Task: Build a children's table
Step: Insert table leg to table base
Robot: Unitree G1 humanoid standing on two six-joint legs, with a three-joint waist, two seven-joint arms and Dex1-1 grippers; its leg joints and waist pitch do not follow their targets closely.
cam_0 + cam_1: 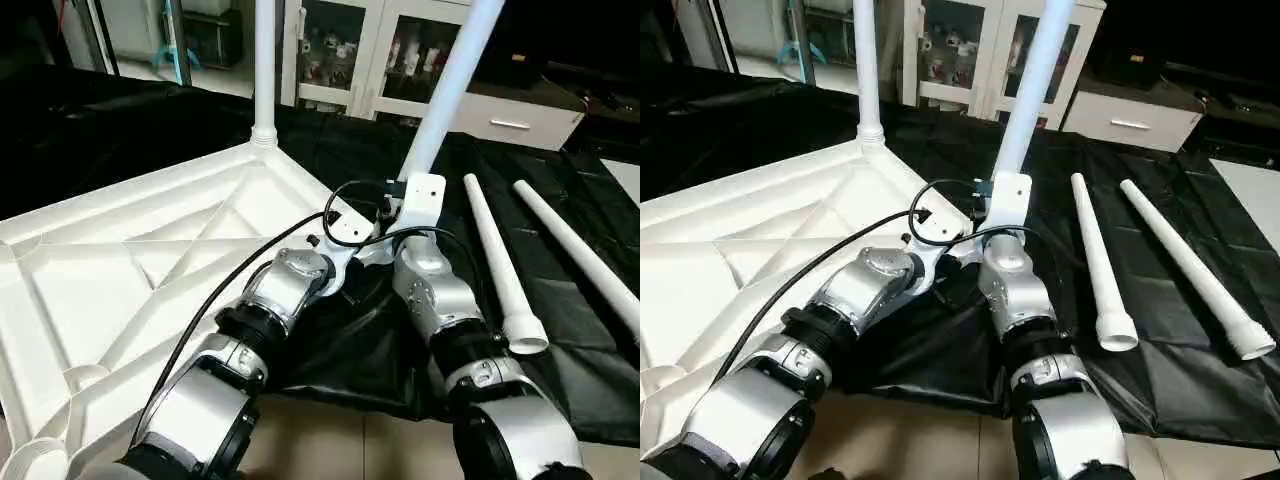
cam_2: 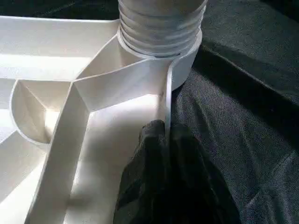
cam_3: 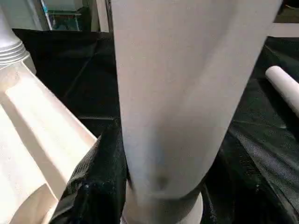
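The white tabletop (image 1: 90, 290) lies upside down on a black cloth, ribs up. One white leg (image 1: 264, 70) stands upright in its far corner socket. A second leg (image 1: 450, 90) leans slightly in the corner socket (image 2: 182, 60) nearest my hands, its threaded end (image 2: 159, 28) partly above the socket rim. My right gripper (image 3: 163, 186) is shut around this leg just above the socket. Beside that socket, my left gripper (image 2: 166, 135) is pinched on the tabletop's thin rim wall. Two loose legs (image 1: 500, 260) (image 1: 580, 250) lie on the cloth to the right.
The black cloth (image 1: 560, 190) covers the work table under and around the tabletop. Glass-door cabinets (image 1: 340, 50) and a white drawer unit (image 1: 520, 120) stand at the back. Bare floor (image 1: 340, 445) shows in front, between my forearms.
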